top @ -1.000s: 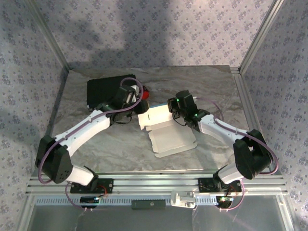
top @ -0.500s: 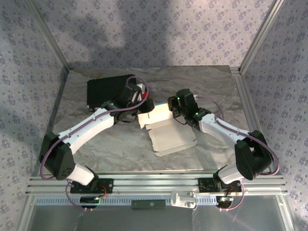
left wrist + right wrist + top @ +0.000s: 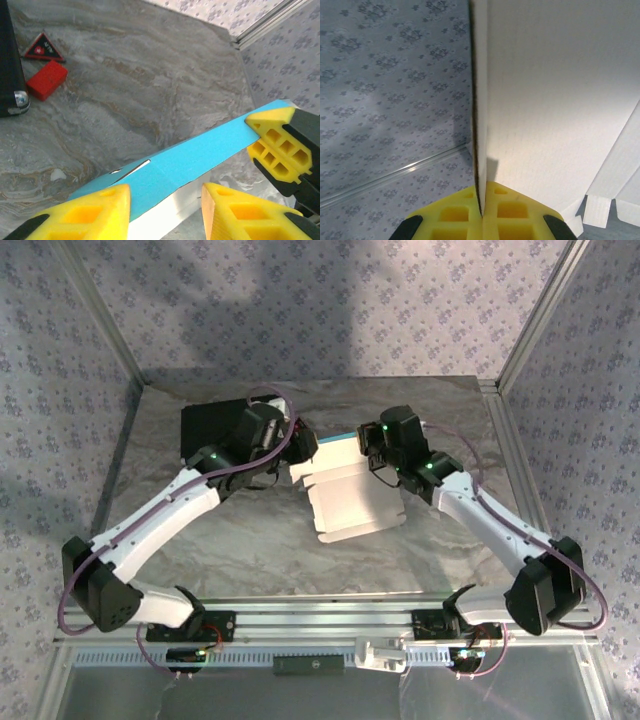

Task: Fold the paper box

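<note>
The paper box (image 3: pixel 352 505) is held up above mid-table as a part-folded sheet, white inner side up, with its back panel raised so the cyan outer face (image 3: pixel 200 157) shows. My right gripper (image 3: pixel 373 450) is shut on that panel's right end, the card pinched edge-on between its yellow pads (image 3: pixel 482 212); in the left wrist view it shows as yellow fingers (image 3: pixel 277 145) on the cyan tip. My left gripper (image 3: pixel 300 447) is at the panel's left end. Its jaws (image 3: pixel 165 210) stand apart, open, with the cyan card and white edge running between the fingertips.
A black rectangular box (image 3: pixel 215 425) sits at the back left, just behind the left arm. A small red block (image 3: pixel 46 80) and a black-and-red triangle (image 3: pixel 43 47) lie beside it. Aluminium frame posts and patterned walls close in the marbled table (image 3: pixel 250 540).
Both arms have moved mostly up. The right gripper has raised the back panel, and a cyan strip still shows. The left gripper has risen too.
</note>
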`<state>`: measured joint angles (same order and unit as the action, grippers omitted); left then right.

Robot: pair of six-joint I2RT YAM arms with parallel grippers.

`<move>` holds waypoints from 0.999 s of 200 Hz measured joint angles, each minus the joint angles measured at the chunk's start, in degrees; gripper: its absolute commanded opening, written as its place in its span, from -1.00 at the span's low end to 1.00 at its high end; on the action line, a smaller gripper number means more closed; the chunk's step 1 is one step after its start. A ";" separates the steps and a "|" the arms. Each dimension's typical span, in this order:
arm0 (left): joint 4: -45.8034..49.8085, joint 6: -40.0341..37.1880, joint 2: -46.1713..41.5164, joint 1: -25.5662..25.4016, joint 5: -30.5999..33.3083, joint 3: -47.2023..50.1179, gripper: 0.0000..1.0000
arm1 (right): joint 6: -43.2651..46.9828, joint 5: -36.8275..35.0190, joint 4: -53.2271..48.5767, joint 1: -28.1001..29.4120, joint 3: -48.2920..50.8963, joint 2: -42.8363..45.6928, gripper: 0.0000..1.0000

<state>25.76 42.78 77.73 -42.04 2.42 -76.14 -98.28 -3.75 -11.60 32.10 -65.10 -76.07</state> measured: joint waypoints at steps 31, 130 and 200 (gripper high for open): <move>0.48 0.00 -0.66 -0.61 0.02 -3.10 -0.18 | 0.00 -0.42 -2.93 0.02 -3.26 0.96 -1.00; 3.30 0.39 -0.70 -4.76 0.63 -3.34 -0.20 | 0.00 -1.49 -5.88 1.22 -3.48 1.86 -1.00; 2.40 2.27 -1.64 -7.78 3.04 -2.03 0.00 | -0.02 -1.49 -6.56 1.25 -3.48 3.06 -1.00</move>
<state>28.16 45.06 76.09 -49.82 5.45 -78.17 -98.30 -5.23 -18.15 33.34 -68.58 -73.01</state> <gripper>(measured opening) 0.443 0.050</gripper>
